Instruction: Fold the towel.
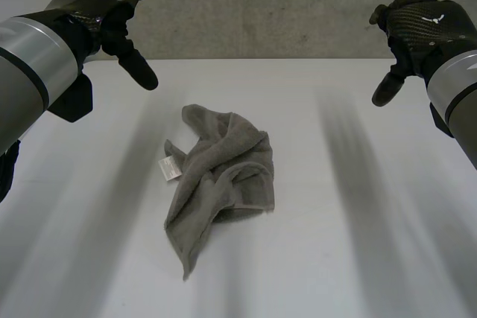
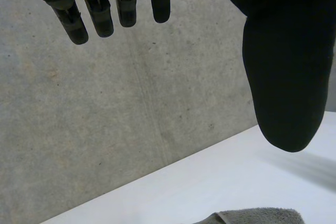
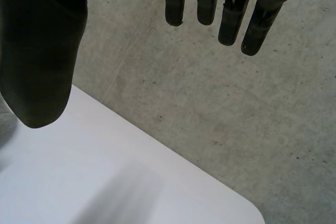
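Observation:
A grey towel (image 1: 218, 176) lies crumpled in a heap at the middle of the white table (image 1: 343, 243), a small white label (image 1: 171, 168) sticking out at its left side. My left hand (image 1: 104, 1) hovers high above the table's far left, well away from the towel, open with nothing in it. My right hand (image 1: 419, 24) hangs high at the far right, open and empty too. Straight fingers (image 2: 100, 17) and the thumb (image 2: 286, 72) spread wide in the left wrist view, where an edge of the towel (image 2: 257, 216) peeks in. The right wrist view has relaxed fingers (image 3: 231, 17) over the table's far corner.
A grey concrete floor shows beyond the table's far edge. Bare white tabletop (image 1: 89, 243) surrounds the towel on all sides. The table's far right corner (image 3: 252, 211) lies below my right hand.

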{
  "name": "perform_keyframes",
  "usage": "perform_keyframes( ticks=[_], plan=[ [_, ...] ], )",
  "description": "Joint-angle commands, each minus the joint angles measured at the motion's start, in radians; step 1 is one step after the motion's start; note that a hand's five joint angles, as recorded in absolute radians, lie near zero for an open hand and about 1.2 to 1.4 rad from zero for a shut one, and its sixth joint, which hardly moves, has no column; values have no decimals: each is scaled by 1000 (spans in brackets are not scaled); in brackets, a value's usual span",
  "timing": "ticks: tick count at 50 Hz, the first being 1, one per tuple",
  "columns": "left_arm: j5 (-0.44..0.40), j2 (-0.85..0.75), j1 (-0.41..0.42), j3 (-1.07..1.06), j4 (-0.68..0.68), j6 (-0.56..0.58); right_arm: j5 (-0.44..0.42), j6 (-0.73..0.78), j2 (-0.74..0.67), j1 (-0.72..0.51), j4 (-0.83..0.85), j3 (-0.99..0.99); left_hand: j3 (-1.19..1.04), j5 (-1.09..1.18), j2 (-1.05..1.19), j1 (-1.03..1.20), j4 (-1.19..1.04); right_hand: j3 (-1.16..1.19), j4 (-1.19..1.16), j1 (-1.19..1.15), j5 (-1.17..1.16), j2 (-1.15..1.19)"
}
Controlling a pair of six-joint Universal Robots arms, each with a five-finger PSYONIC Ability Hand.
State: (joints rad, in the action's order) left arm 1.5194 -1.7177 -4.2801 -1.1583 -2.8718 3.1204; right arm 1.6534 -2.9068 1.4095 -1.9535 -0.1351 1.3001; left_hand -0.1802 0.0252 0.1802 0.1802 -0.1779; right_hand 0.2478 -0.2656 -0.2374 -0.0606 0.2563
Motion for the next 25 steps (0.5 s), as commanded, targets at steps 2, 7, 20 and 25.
perform_keyframes(
  ticks=[2,7,20,25],
  plan=[
    [-2,9,2,-12,-4,1,-1,0,3,-1,5,1,-25,5,24,24,-27,-73,91,63,61,-82],
    [-13,15,6,-38,-14,4,-1,0,3,-2,5,1,-45,25,45,45,-47,-73,91,63,61,-82],
    [-21,-117,166,-105,-3,367,-1,1,3,-1,6,4,-349,329,348,348,-351,-73,91,63,61,-82],
    [-22,-167,180,-150,-12,475,-3,1,3,-5,8,11,-16,-4,16,16,-18,-73,91,63,61,-82]
  ],
)
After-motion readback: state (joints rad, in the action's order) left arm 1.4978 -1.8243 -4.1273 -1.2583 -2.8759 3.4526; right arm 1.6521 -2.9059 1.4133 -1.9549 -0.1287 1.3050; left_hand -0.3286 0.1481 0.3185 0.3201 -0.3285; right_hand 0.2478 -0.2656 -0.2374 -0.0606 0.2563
